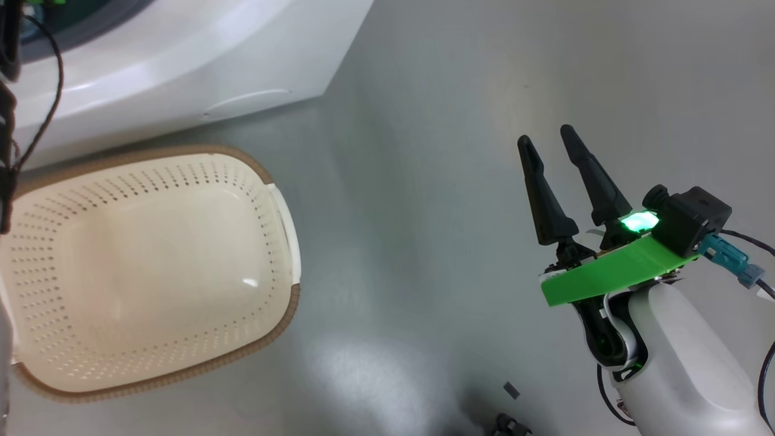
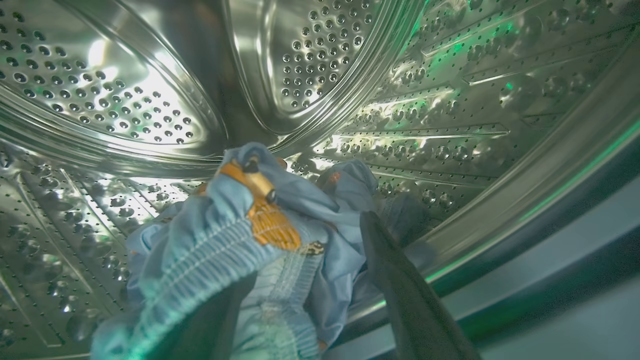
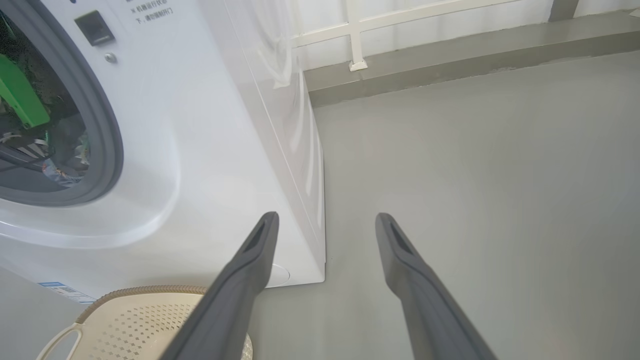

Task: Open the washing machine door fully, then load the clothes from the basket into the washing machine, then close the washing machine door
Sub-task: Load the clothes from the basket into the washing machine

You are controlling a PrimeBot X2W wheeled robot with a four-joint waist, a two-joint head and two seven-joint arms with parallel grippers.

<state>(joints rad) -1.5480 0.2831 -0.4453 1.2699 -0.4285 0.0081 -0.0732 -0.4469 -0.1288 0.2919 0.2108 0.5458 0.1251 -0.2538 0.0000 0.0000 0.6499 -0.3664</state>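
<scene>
In the left wrist view my left gripper [image 2: 310,250] reaches into the washing machine's steel drum [image 2: 125,100]. Its fingers [image 2: 400,290] stand apart, open. Light blue clothes [image 2: 220,240] with an orange print lie bunched between and over them, resting on the drum wall. The cream basket [image 1: 151,254] sits empty on the floor in front of the washing machine [image 1: 181,60]. My right gripper [image 1: 545,135] hangs open over bare floor to the basket's right, holding nothing. The washing machine door is out of view.
The right wrist view shows the white washing machine [image 3: 200,150] with its grey gasket [image 3: 107,130], a green part of my left arm [image 3: 20,95] inside the opening, and the basket [image 3: 140,320] below. Grey floor [image 3: 475,175] runs right to a low ledge.
</scene>
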